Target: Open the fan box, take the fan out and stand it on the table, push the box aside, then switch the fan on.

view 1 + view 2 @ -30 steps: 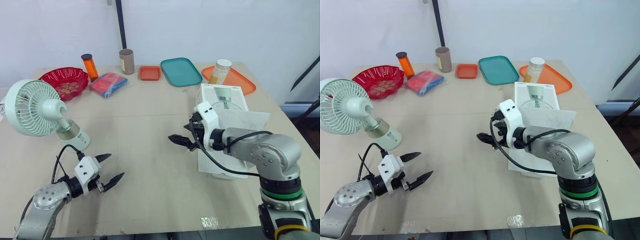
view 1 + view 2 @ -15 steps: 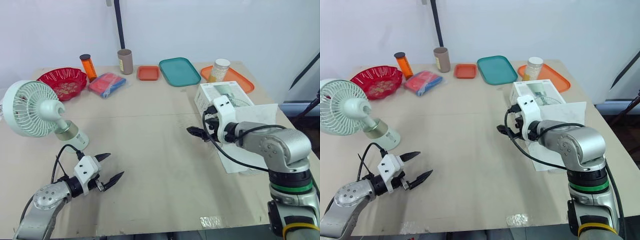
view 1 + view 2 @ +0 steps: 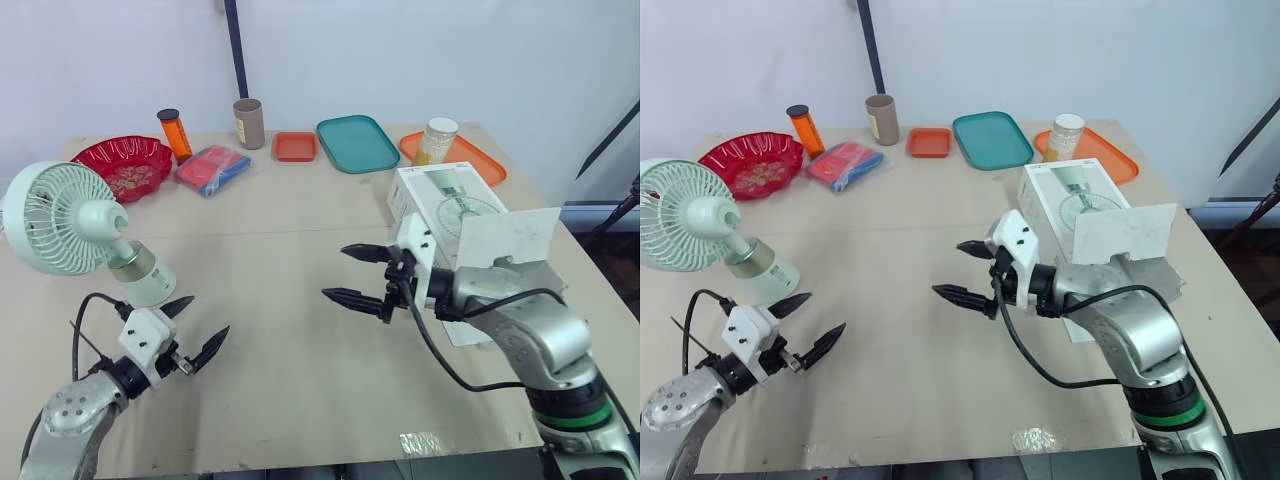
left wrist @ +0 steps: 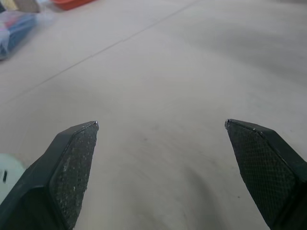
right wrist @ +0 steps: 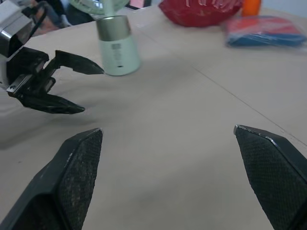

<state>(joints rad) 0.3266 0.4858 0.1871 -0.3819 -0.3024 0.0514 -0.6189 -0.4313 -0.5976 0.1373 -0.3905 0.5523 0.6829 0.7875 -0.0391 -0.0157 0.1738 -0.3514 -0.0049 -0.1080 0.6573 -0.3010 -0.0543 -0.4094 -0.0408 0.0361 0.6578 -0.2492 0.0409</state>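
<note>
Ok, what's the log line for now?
fan: upright | box: flap up | left gripper: open, by fan | right gripper: open, empty

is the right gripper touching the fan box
Apart. The left eye view shows the right gripper open over bare table, a gap from the fan box.

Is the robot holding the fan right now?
No: the fan stands alone on the table, while the left gripper and right gripper are both open and empty.
</note>
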